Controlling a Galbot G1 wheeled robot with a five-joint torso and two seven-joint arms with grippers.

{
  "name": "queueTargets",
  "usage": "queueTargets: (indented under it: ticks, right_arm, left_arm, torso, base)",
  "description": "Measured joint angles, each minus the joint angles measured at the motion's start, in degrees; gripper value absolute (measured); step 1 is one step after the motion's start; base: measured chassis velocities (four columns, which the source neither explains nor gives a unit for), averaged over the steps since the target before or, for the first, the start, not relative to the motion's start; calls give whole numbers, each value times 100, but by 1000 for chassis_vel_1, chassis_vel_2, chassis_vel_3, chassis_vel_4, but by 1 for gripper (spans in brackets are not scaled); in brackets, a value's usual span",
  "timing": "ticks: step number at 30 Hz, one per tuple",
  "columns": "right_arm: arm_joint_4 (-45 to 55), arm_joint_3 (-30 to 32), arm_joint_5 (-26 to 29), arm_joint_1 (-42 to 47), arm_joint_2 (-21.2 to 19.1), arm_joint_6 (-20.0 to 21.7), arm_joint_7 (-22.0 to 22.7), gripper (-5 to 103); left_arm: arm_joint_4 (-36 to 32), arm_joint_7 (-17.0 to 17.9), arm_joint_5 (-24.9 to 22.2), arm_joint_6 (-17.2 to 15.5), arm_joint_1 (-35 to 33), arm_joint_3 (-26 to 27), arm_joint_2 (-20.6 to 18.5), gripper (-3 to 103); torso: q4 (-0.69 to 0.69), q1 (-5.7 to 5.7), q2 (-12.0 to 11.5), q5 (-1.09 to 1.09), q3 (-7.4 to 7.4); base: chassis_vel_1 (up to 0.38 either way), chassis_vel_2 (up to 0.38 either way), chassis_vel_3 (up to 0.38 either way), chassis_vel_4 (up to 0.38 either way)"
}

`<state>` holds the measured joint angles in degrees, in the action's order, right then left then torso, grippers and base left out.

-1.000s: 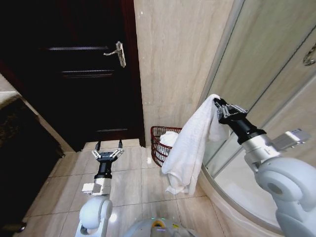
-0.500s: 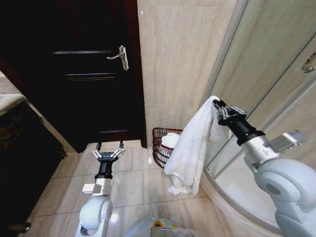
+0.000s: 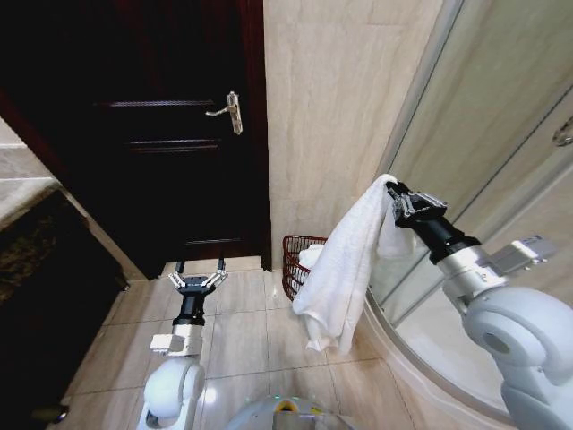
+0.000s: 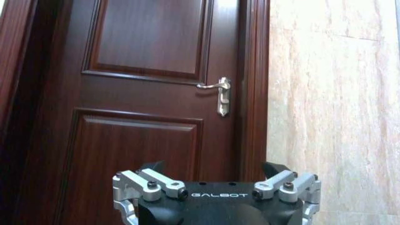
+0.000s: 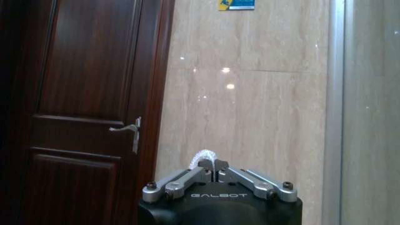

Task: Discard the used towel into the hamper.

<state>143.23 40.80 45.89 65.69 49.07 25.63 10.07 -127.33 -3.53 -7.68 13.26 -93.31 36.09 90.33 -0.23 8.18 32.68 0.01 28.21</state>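
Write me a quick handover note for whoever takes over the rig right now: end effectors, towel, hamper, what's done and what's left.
Right end effector: shut on the white towel, held up high at the robot's right, the cloth hanging free toward the floor.
Left end effector: open, empty, low over the floor tiles, facing the dark door.
Hamper: on the floor by the beige wall, partly hidden behind the towel; something white already lies inside.
Done: towel grasped and lifted.
Left: bring it over the hamper and let go.
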Motion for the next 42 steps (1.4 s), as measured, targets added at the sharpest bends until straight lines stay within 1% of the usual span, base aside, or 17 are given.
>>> queueTargets:
  ticks: [6, 9, 22, 30, 31, 33, 34, 36, 42]
  right_arm:
    - [0, 1, 1, 22, 8, -5, 1, 1]
    - [0, 1, 1, 25, 6, -8, -1, 1]
    - [0, 0, 3, 33, 7, -28, 28, 1]
    - [1, -9, 155, 94, 79, -158, 24, 1]
    - [1, -10, 189, 100, 95, -158, 42, 1]
    - [1, 16, 408, 138, 191, -141, 257, 1]
    - [1, 16, 408, 138, 191, -141, 257, 1]
    - [0, 89, 555, 207, 292, -122, 406, 1]
    - [0, 54, 472, 213, 351, -146, 400, 1]
  left_arm:
    - [15, -7, 14, 0, -1, -16, 4, 100]
    - [18, -8, 23, 0, -2, -21, 5, 100]
    - [3, -4, 48, 7, -11, -11, -6, 100]
    - [26, 2, 47, 14, -8, -6, -5, 100]
    - [32, 2, 43, 20, -6, -6, -3, 100]
    - [44, 2, 38, 34, 0, -7, 4, 100]
    - [44, 2, 38, 34, 0, -7, 4, 100]
    - [43, 1, 43, 38, -6, -5, 8, 100]
    - [55, 2, 43, 50, 9, 23, 6, 100]
  torso:
    - [0, 51, 114, -1, 64]
    - [0, 94, 223, -1, 130]
    - [0, 217, 513, 0, 298]
    - [0, 305, 714, -1, 409]
    - [0, 313, 733, 0, 420]
    - [0, 329, 775, 0, 445]
    - [0, 329, 775, 0, 445]
    - [1, 351, 820, 2, 470]
    - [2, 417, 972, -2, 554]
  base:
    - [84, 89, -81, -80]
    - [85, 93, -80, -95]
    - [81, 83, -95, -105]
    - [40, 31, -93, -93]
    - [-34, -9, -34, -63]
    - [0, 0, 0, 0]
    - [0, 0, 0, 0]
    - [-19, -26, 8, 8]
    - [0, 0, 0, 0]
